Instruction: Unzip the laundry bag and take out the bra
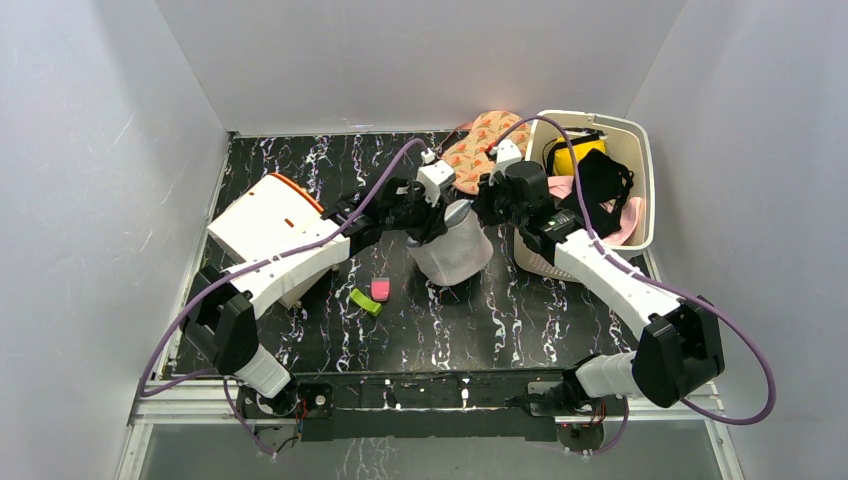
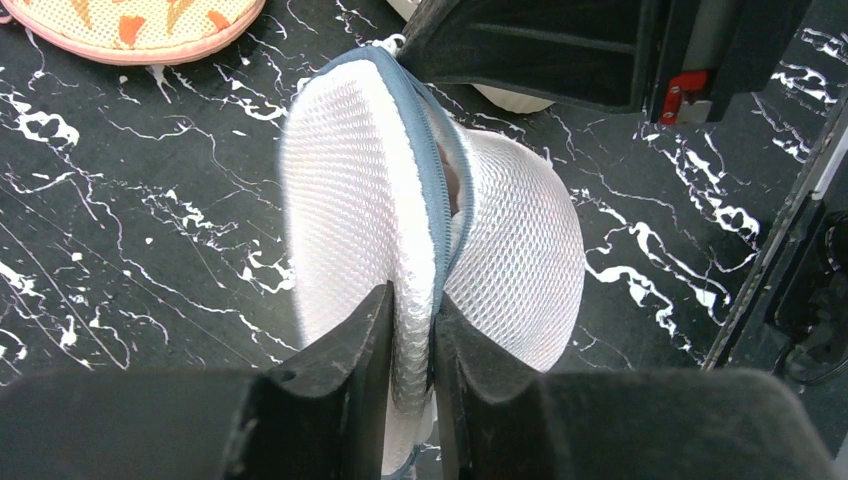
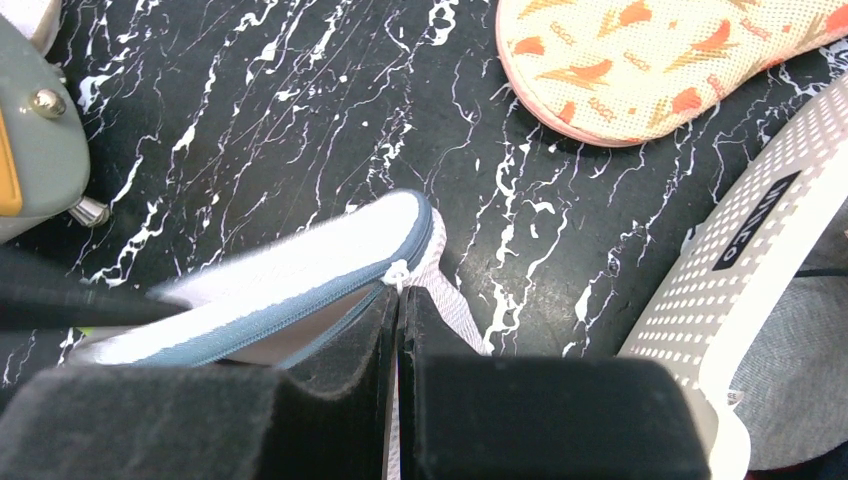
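The laundry bag, a white mesh pouch with a grey-blue zip, stands at the table's middle. My left gripper is shut on the rim of its mesh lid, with the fabric pinched between the jaws. My right gripper is shut on the white zip pull at the bag's far side. The zip is partly open and a narrow gap shows a tan inside. The bra is hidden inside the bag.
A peach pad with orange patterns lies behind the bag. A white slotted basket with yellow, black and pink items stands at the right, close to my right arm. A white box sits left. Small green and pink items lie in front.
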You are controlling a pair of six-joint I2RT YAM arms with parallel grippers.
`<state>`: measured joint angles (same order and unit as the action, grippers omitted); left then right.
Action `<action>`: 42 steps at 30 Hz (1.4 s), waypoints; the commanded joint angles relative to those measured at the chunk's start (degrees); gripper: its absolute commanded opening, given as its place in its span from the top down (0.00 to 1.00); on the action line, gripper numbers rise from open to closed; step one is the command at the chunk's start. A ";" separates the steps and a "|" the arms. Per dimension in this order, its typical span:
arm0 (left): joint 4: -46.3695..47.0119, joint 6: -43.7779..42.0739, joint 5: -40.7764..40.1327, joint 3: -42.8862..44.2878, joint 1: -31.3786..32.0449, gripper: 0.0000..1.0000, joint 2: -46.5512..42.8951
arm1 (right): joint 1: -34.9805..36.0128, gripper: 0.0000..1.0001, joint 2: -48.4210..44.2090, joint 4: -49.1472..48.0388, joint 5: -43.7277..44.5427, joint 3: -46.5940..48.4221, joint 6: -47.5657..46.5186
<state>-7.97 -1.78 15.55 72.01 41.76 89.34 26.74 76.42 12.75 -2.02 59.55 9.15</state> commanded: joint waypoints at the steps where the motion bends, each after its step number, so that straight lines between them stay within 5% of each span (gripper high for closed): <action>1: 0.33 0.02 0.17 0.94 0.27 0.58 -3.42 | 2.59 1.00 -2.70 -1.87 -3.14 2.80 -1.52; 7: 0.36 0.47 -0.49 0.95 0.34 0.46 -4.11 | 6.86 1.00 -3.38 -1.39 -3.14 2.31 -0.39; 21: -0.69 -0.47 -4.48 1.12 0.56 0.87 -4.10 | 11.08 1.00 -3.93 -0.62 0.44 2.95 1.22; 23: -0.81 -0.71 -4.80 1.08 0.68 0.84 -3.65 | 11.08 1.00 -4.39 -0.62 0.99 2.78 1.22; 26: -1.61 -1.03 -5.10 1.56 0.87 0.63 -2.30 | 11.12 1.00 -5.37 -1.08 1.37 2.19 1.14; 29: -3.06 -1.49 -5.95 2.54 1.10 0.60 -0.52 | 11.12 1.00 -5.64 -1.00 1.60 1.98 1.06; 36: -5.71 -3.99 -9.33 3.97 3.33 0.89 0.41 | 11.14 1.00 -5.08 -0.51 3.38 2.13 0.96; 42: -2.15 -5.05 -11.95 0.59 4.48 1.00 -4.55 | 10.87 1.00 -3.89 1.00 10.10 2.33 2.62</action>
<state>-11.03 -5.56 6.04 73.97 45.78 90.19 37.69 73.21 16.32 1.67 59.57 10.63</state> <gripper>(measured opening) 0.073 0.009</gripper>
